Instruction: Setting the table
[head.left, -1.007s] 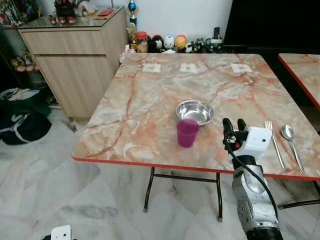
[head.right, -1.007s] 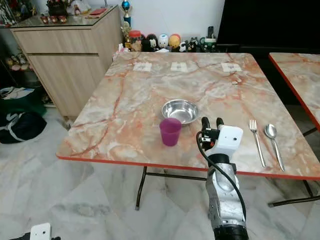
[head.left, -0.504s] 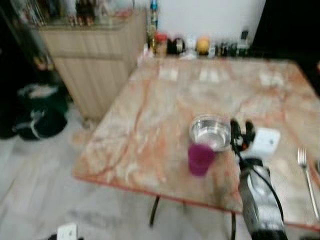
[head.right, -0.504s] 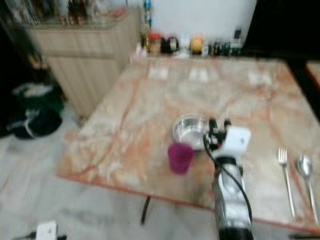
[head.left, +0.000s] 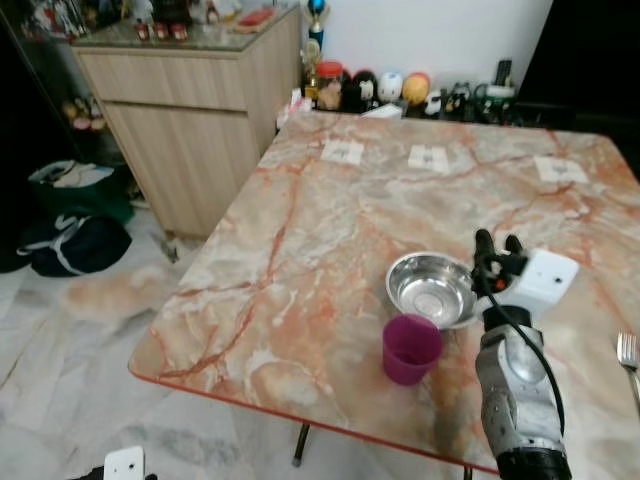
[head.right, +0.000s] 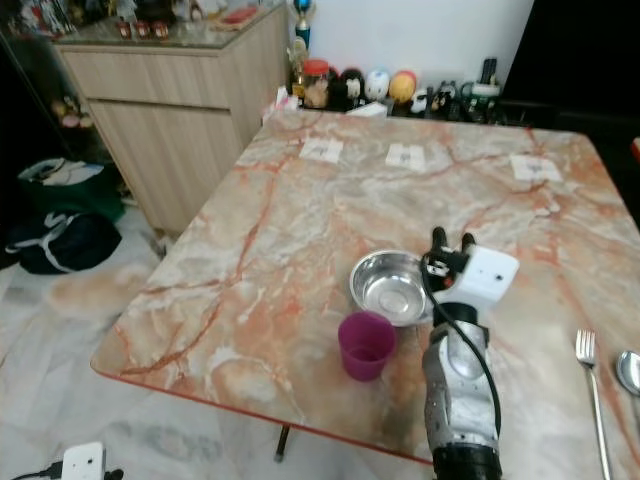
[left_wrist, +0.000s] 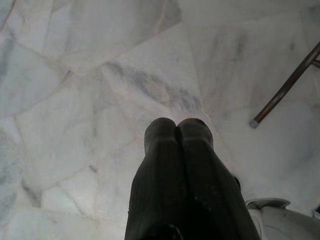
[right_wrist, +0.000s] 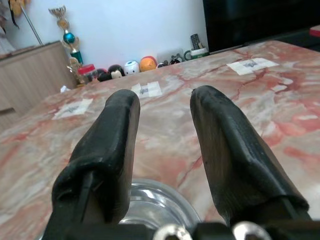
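Fingers of my right gripper (head.left: 495, 243) are spread just above the steel bowl (head.left: 431, 289), which sits on the table (head.left: 300, 250) behind the purple cup (head.left: 410, 349), so I should lower slowly over its rim.

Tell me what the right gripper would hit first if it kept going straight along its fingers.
Probably nothing near: the open right gripper points level above the round steel bowl, across the marble-patterned table, toward the figurines at the wall.

Wooden cabinet (head.left: 200, 120) beside table; dark bags (head.left: 70, 235) on floor.
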